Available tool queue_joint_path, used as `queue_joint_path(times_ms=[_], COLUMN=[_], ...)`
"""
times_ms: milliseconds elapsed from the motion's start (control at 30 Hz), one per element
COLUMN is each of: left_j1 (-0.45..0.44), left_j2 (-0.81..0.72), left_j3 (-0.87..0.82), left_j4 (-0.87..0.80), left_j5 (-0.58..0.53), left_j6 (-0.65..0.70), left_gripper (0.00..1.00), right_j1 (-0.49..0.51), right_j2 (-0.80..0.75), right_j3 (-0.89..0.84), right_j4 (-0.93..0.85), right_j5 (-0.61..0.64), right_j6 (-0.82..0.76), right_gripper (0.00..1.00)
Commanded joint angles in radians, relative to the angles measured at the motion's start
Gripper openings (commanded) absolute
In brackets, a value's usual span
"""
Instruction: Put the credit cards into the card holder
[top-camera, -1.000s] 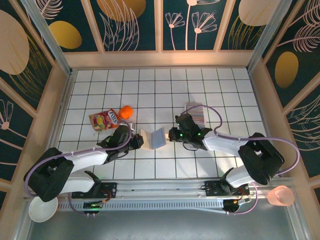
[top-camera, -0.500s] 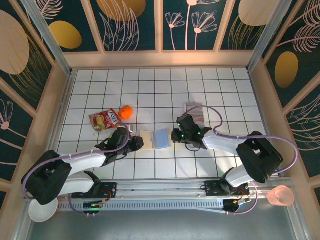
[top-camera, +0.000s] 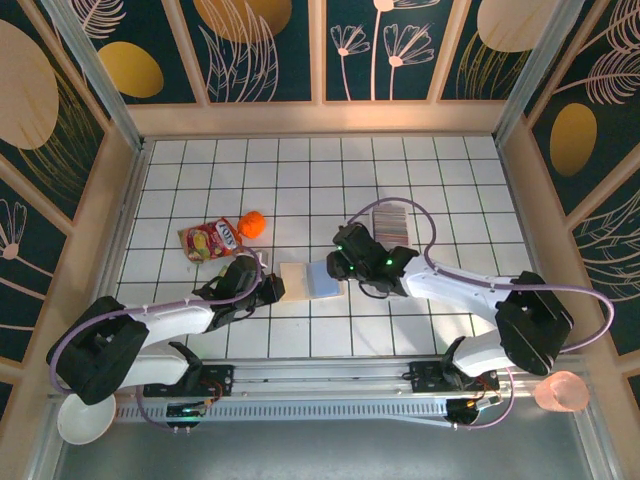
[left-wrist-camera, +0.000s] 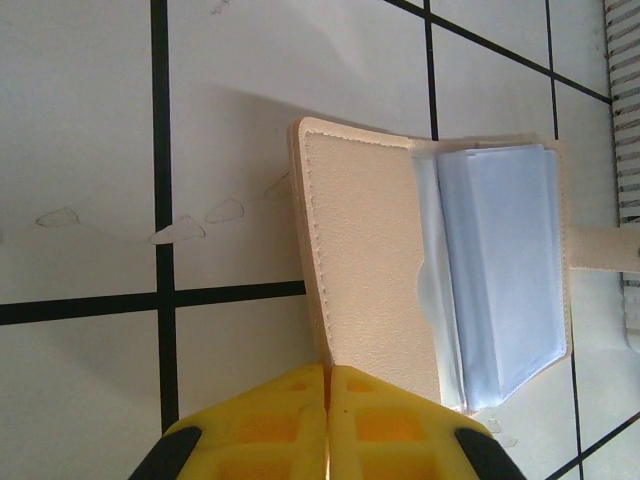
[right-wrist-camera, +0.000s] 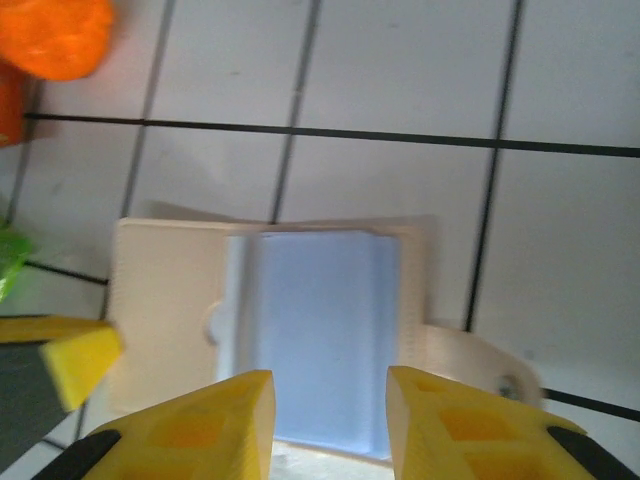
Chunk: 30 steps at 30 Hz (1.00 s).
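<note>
White tiled tabletop (top-camera: 450, 170) with black grid lines, boxed in by wood-framed wall panels in dark teal with a plant pattern.

The small squarish beige leather-like card holder (top-camera: 300, 280) lies open and flat near the middle of the tabletop, a bit toward the near edge. Its grey-blue clear pockets face up and its snap tab (right-wrist-camera: 480, 370) sticks out on one side. The beige flap with a notch is on the side of the left arm, and the pockets are on the side of the right arm.

The thin plastic credit cards (top-camera: 392, 225), in a white slotted rack, are beyond the holder, toward the far-right part of the tabletop and apart from it. They are just behind the right arm.

The left gripper (left-wrist-camera: 328, 375) has its yellow fingers pressed together with no gap, its tips at the edge of the beige flap. It possibly pinches that edge, but it is hard to tell from the wrist view.

The right gripper (right-wrist-camera: 325, 400) has its yellow fingers spread, over the pocket side of the holder with nothing between them.

An orange rounded item (top-camera: 252, 224) and a red-yellow snack packet (top-camera: 208, 240) sit toward the left edge. A white bowl (top-camera: 85, 420) sits off the near-left corner, and a pink cup (top-camera: 560, 392) sits off the near-right corner.
</note>
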<state>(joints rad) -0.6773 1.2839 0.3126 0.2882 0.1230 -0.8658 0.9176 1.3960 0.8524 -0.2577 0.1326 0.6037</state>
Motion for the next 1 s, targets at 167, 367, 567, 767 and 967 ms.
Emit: queue_joint_path(times_ms=[167, 367, 567, 767, 967], left_j1=[-0.006, -0.006, -0.005, -0.006, -0.006], left_j2=[0.007, -0.004, -0.004, -0.015, -0.018], left_j3=[-0.017, -0.024, -0.033, -0.039, -0.040], left_j4=[0.019, 0.026, 0.024, 0.026, 0.028], left_j5=[0.022, 0.029, 0.029, 0.031, 0.030], left_j6=[0.007, 0.006, 0.007, 0.004, 0.004], left_gripper=[0.05, 0.06, 0.04, 0.04, 0.00], right_j1=[0.027, 0.046, 0.065, 0.080, 0.101], right_j2=[0.045, 0.119, 0.184, 0.231, 0.289], right_j3=[-0.042, -0.049, -0.030, -0.016, 0.012], right_j4=[0.085, 0.116, 0.077, 0.052, 0.030], right_j5=[-0.111, -0.147, -0.120, -0.072, -0.037], right_j6=[0.031, 0.049, 0.054, 0.062, 0.066], right_gripper=[0.34, 0.34, 0.34, 0.35, 0.39])
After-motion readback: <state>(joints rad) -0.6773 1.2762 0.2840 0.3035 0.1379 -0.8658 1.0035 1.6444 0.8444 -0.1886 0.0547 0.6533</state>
